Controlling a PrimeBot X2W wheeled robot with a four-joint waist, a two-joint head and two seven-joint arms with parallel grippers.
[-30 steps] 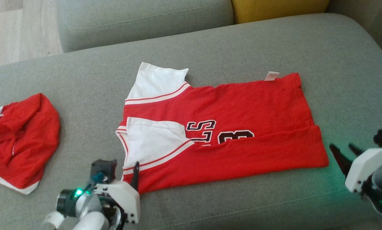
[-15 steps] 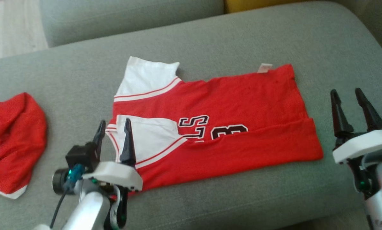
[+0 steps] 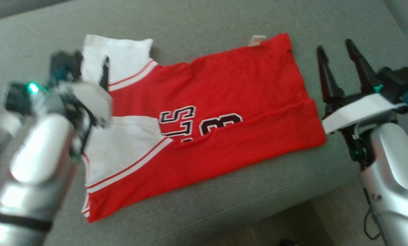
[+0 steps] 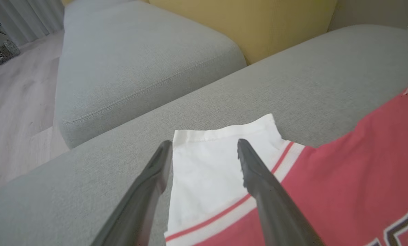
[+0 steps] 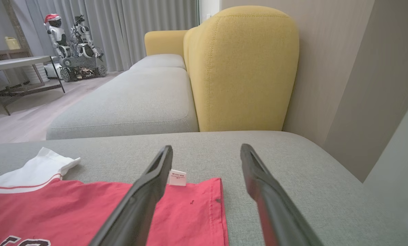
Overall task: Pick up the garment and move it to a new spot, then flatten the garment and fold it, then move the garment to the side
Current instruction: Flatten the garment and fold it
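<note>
Garment (image 3: pixel 224 102) spread on sofa (image 3: pixel 197 24), L pincer (image 4: pixel 204 145) wide over white sleeve (image 4: pixel 207 177), R pincer (image 3: pixel 335 48) wide beside hem (image 3: pixel 297 68)

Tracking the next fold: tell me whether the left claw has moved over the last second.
Yes. Against the jersey, the left claw went from the near white sleeve out to the far white sleeve, away from the robot.

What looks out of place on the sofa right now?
The jersey lies half folded: its near edge is turned up over the lettering, hiding part of it, and a white tag pokes out past the far edge.
</note>
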